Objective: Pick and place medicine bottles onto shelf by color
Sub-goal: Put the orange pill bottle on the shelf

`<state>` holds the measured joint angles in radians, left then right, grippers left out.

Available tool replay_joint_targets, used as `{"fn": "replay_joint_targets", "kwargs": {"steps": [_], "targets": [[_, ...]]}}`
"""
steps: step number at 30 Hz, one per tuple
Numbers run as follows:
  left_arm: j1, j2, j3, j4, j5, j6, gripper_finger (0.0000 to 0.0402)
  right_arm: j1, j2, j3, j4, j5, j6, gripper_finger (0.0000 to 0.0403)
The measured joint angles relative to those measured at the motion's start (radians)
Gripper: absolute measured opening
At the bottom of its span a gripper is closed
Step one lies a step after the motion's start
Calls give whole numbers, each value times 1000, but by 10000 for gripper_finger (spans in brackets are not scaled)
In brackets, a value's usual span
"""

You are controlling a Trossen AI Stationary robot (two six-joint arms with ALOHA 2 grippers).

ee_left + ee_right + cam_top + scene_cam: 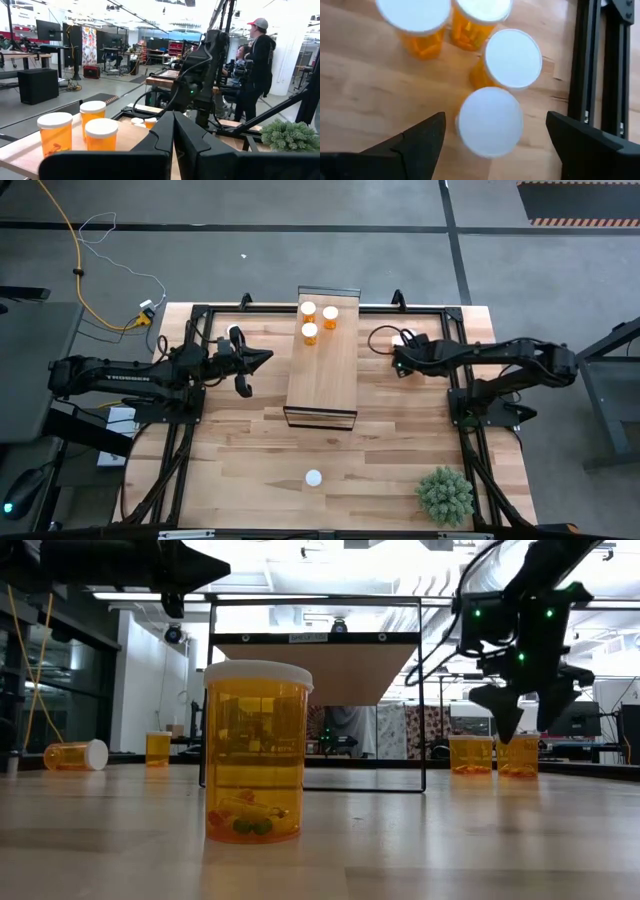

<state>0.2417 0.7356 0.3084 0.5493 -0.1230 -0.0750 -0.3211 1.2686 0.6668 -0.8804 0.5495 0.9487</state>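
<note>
Three orange medicine bottles with white caps [310, 332] stand on the far end of the light-wood shelf [322, 375]; they also show in the left wrist view [101, 136]. My left gripper [262, 359] [173, 137] is shut and empty, level with the shelf top at its left side. My right gripper [398, 358] [495, 120] is open and points down over a cluster of several upright bottles right of the shelf. One bottle's cap [490, 121] lies between the fingers, untouched. Another bottle [255, 750] [314, 477] stands alone near the table's near edge.
At the table's left, one bottle lies on its side [75, 754] next to an upright one [158, 747]. A dark metal frame rail [600, 75] runs close beside the right gripper. A small green plant [445, 495] sits at the near right corner. People [257, 65] stand beyond the table.
</note>
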Motion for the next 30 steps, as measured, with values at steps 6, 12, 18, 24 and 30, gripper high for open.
{"fn": "replay_joint_targets", "kwargs": {"steps": [6,12,18,24,30], "targets": [[0,0,0,0,0,0,0,-68,0,-17,79,-12,-52,337],[0,0,0,0,2,0,0,-105,0,-17,122,-124,-98,336],[0,0,0,-2,29,0,0,-112,0,-17,112,-143,-101,311],[0,0,0,-2,31,0,0,-111,0,-17,111,-171,-118,262],[0,0,0,-2,31,0,0,-111,0,-17,111,-183,-120,220]]}}
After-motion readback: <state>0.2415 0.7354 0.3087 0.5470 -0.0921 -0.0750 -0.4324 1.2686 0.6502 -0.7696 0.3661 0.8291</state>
